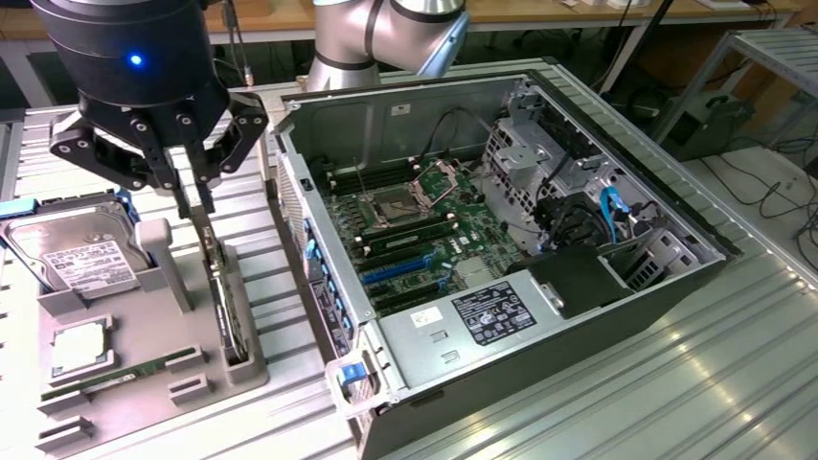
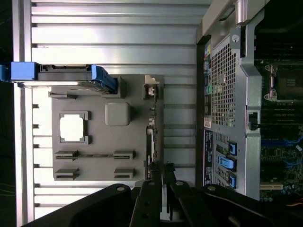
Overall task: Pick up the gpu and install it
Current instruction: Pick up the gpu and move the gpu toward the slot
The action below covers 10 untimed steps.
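A ribbed metal desk is seen now, its slats struck by bright light, with glare thrown back along its near side. Beyond the desk, a wooden worktop is seen running across the back. Off the desk's edge, towards the exterior view's right, a grey metal rack is made out, and beside it black cables are seen strewn over a pale floor.

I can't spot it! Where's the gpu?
On the exterior view's left, the gpu stands on edge in the grey holder, beside the computer case, under the claw.
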Tool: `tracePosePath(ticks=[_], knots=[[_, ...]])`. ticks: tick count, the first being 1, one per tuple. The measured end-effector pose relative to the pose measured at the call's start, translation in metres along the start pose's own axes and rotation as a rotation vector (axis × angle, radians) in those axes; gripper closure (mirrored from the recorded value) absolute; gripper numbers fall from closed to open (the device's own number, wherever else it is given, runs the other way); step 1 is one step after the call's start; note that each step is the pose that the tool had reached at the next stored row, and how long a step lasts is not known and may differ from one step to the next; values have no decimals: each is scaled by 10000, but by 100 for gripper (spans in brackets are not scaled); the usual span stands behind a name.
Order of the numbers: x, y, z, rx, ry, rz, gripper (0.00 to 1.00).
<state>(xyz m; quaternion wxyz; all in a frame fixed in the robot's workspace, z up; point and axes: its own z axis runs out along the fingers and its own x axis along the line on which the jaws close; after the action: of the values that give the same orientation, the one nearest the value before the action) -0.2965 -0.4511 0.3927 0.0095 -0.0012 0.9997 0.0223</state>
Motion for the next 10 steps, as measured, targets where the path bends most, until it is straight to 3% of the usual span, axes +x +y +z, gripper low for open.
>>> tracePosePath(ticks=[2, 3, 5, 6, 7, 10], knots=[[0, 0, 0, 0, 0, 0, 71], [0, 0, 0, 0, 0, 0, 71], [0, 0, 0, 0, 0, 0, 58], [0, 0, 0, 0, 0, 0, 58], [0, 0, 0, 0, 0, 0, 46], [5, 4, 25, 0, -6, 98, 40]])
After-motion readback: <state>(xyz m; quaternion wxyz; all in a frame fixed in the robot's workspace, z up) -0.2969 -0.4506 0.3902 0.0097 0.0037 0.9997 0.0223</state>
